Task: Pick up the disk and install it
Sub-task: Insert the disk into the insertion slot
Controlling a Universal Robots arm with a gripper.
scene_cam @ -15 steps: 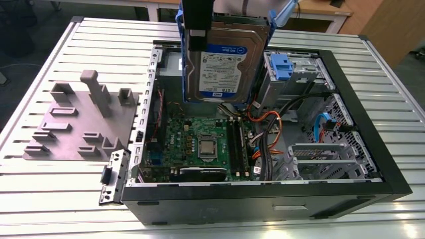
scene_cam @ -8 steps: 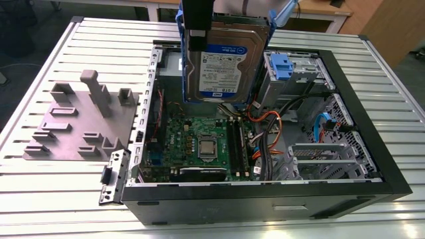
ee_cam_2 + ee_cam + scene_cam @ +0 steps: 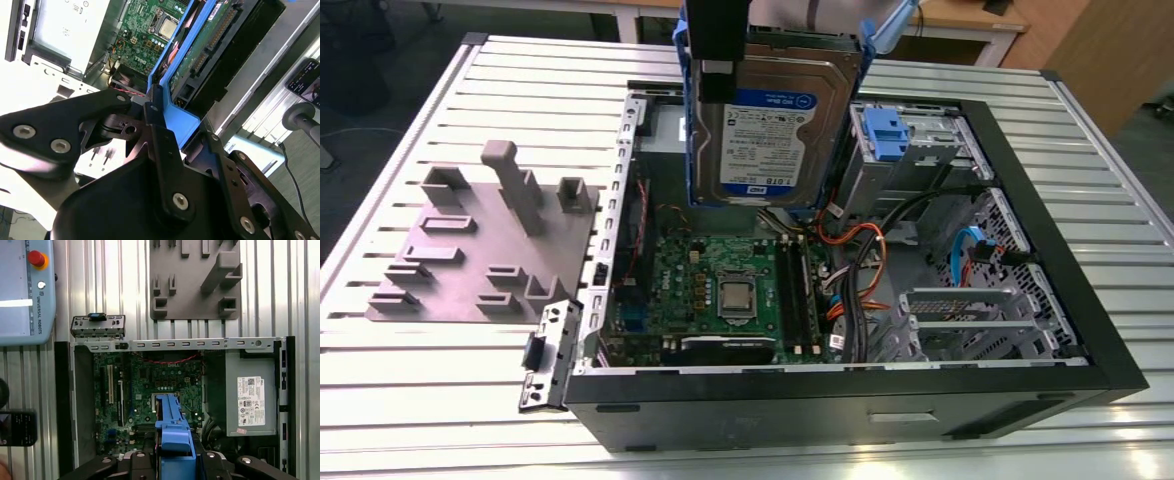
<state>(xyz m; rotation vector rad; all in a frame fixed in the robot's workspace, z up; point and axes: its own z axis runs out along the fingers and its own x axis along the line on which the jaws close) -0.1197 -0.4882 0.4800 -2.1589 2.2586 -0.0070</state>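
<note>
Above the case (image 3: 1067, 330), the gripped disk (image 3: 761, 140)

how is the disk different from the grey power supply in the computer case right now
The disk is held up in the gripper above the open case; the power supply sits fixed inside it. The disk is framed by a blue bracket; the power supply is a bare grey box. Its label is blue and white, the supply's white. Both are rectangular metal parts.

The open computer case (image 3: 881, 390) lies on the slatted table (image 3: 440, 380). The fixture plate (image 3: 480, 250) lies beside it, on the exterior view's left. The disk (image 3: 767, 130) hangs upright above the case's motherboard (image 3: 720, 290), with the drive cage (image 3: 907, 150) toward the exterior view's right.
</note>
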